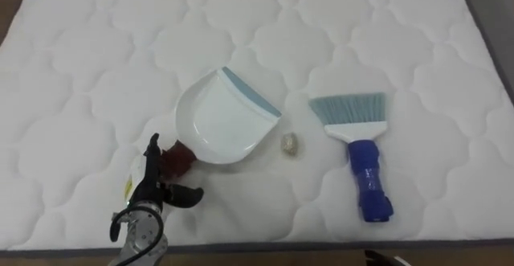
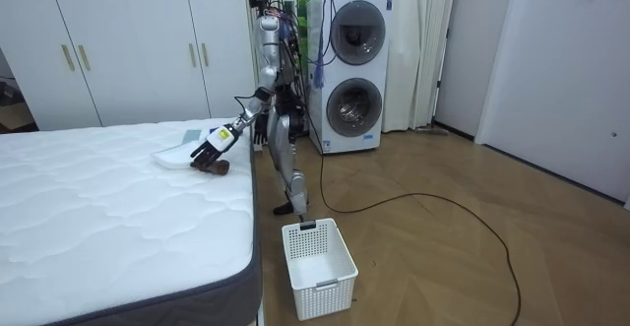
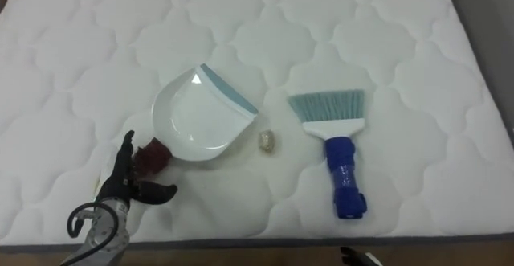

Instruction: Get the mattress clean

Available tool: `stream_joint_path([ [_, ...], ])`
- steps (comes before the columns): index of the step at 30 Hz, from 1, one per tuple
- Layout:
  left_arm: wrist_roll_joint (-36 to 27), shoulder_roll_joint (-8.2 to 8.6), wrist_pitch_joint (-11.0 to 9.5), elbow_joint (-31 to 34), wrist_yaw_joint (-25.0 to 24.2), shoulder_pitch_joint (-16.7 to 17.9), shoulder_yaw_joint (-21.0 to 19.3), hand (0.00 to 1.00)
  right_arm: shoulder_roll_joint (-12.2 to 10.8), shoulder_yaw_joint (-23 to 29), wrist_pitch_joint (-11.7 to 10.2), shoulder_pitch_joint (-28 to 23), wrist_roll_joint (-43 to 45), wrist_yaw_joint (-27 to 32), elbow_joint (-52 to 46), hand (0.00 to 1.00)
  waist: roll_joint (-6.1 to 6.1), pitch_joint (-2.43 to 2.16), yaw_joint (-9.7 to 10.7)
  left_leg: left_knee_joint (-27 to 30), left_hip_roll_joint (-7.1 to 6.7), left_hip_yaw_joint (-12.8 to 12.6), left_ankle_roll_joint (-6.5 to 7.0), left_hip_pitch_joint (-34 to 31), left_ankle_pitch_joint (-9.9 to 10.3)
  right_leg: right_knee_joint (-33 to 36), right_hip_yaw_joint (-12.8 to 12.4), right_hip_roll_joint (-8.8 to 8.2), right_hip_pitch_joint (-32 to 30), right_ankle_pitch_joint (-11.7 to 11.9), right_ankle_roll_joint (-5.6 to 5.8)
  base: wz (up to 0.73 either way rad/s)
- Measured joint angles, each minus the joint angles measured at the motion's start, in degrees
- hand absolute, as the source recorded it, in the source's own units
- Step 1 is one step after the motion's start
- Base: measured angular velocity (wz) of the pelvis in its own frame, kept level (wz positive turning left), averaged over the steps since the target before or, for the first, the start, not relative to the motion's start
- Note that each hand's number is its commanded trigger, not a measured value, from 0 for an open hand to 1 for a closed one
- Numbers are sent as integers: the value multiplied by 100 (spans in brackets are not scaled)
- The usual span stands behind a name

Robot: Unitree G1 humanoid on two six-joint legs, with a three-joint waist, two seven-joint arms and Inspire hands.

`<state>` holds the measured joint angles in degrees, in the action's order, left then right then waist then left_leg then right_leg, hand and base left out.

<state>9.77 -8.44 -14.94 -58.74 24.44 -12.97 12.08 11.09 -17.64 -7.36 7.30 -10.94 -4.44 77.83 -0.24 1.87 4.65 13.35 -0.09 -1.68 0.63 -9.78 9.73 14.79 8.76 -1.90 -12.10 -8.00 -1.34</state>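
Note:
A white dustpan [image 1: 221,120] with a blue-grey lip and a dark red handle [image 1: 177,160] lies on the white quilted mattress [image 1: 96,73], near its front edge. Just right of the pan's lip sits a small crumpled paper ball [image 1: 291,144]. Further right lies a brush [image 1: 361,149] with pale blue bristles and a blue handle that points toward me. My left hand [image 1: 152,187] is open right at the dustpan's handle, fingers straight up beside it and thumb spread to the right. A dark tip of my right hand [image 1: 384,259] peeks in at the bottom edge.
I stand at the bed's side, left arm reaching over the mattress. A white plastic basket [image 2: 317,265] stands on the wooden floor by the bed's corner. Behind me are two stacked washing machines [image 2: 349,70] and white wardrobes [image 2: 118,40].

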Motion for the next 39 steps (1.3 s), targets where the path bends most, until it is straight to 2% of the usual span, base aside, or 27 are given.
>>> stream_joint_path([
  [8,168,-31,3,15,44,-26,-15,0,2,-20,76,20,-18,1,-4,0,-2,-1,25,50,22,-13,0,-118,0,33,-1,9,-103,6,-12,0],
  [21,452,-110,62,9,412,-205,-58,0,2,-11,125,59,-76,2,0,0,1,4,53,208,30,-14,-2,-255,4,96,70,-5,-182,-11,-38,2],
  [25,494,-119,89,-353,422,-304,-53,0,13,-15,127,83,-100,7,-23,0,2,14,28,206,36,-72,-1,-281,7,200,52,-21,-282,-27,-54,-6],
  [33,495,-125,252,-743,253,-336,-32,0,17,47,179,128,-255,0,-107,0,-7,69,179,260,21,-133,2,-377,15,521,11,-112,-506,-142,-74,-1],
  [39,493,-126,395,-882,114,-387,-14,0,12,110,162,129,-300,-46,-127,0,1,88,323,378,19,-137,-17,-463,43,687,-12,-127,-605,-236,-101,2],
])
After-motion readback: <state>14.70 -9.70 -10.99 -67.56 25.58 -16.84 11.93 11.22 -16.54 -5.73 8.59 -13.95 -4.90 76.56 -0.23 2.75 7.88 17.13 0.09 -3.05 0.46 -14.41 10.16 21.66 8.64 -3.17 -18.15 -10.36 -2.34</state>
